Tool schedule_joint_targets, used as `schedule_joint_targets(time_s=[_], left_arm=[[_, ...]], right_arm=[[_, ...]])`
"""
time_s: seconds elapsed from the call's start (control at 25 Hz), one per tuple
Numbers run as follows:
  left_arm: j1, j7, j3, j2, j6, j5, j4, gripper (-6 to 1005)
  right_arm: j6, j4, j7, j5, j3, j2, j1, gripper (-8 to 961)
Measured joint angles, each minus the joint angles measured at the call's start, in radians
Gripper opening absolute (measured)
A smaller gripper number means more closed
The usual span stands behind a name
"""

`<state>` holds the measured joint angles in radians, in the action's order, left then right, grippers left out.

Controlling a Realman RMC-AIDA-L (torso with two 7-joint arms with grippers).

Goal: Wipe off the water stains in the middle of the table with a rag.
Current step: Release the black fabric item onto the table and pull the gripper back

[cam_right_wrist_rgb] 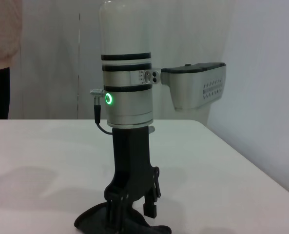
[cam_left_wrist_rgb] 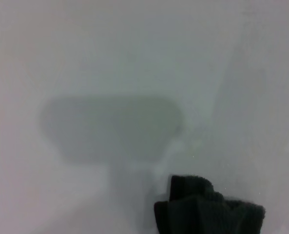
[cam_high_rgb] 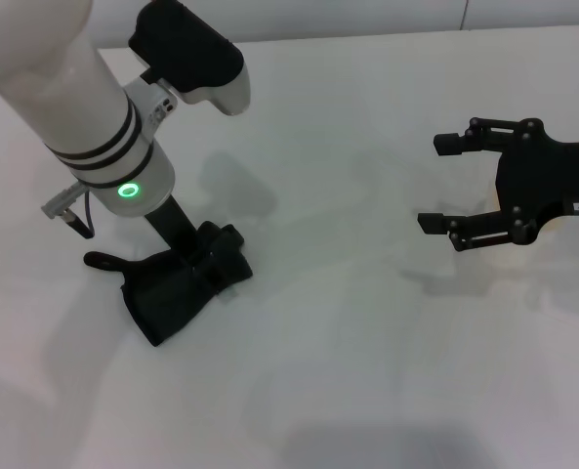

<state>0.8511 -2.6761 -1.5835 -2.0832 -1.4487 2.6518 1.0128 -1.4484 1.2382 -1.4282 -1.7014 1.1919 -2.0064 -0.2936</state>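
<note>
— On the white table (cam_high_rgb: 367, 322), toward its left side, what is the left gripper (cam_high_rgb: 193, 262) doing?
— It points straight down onto the rag (cam_high_rgb: 186, 283), a dark crumpled cloth lying flat on the surface. The fingers are pressed into the folds. I cannot tell from any view whether they are clamped on the cloth or only pushing on it.
— And the right gripper (cam_high_rgb: 443, 183)?
— It hangs above the table's right side, well apart from the rag, its two black fingers spread wide with nothing between them.
— Any bowl, tray or bin?
— None shows, so nothing sits inside anything; the rag lies directly on the table.
— Where are the water stains?
— I cannot make out any coloured blotch in the three views. The middle of the table shows only soft shadows.
— What does each view add?
— The head view alone shows both arms and the rag's whole outline, with a thin tail of cloth toward the left. The right wrist view shows the left arm side-on, upright, its green ring light (cam_right_wrist_rgb: 108, 99) lit, black fingers meeting the cloth (cam_right_wrist_rgb: 93, 219). The left wrist view shows bare table, a broad shadow, and one bunched corner of the rag (cam_left_wrist_rgb: 207, 209).
</note>
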Motion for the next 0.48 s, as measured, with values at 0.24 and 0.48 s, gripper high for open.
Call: schedule_joint_targets(time_s=[0.24, 0.48], left_arm=[[0.000, 0.000, -0.022, 0.000, 0.000, 0.001, -0.004, 794], [-0.055, 0.025, -0.015, 0.001, -0.056, -0.076, 0.162, 895]], right_arm=[[0.000, 0.000, 0.000, 0.000, 0.000, 0.000, 0.000, 869], [0.000, 0.001, 0.000, 0.000, -0.004, 0.000, 0.006, 869]])
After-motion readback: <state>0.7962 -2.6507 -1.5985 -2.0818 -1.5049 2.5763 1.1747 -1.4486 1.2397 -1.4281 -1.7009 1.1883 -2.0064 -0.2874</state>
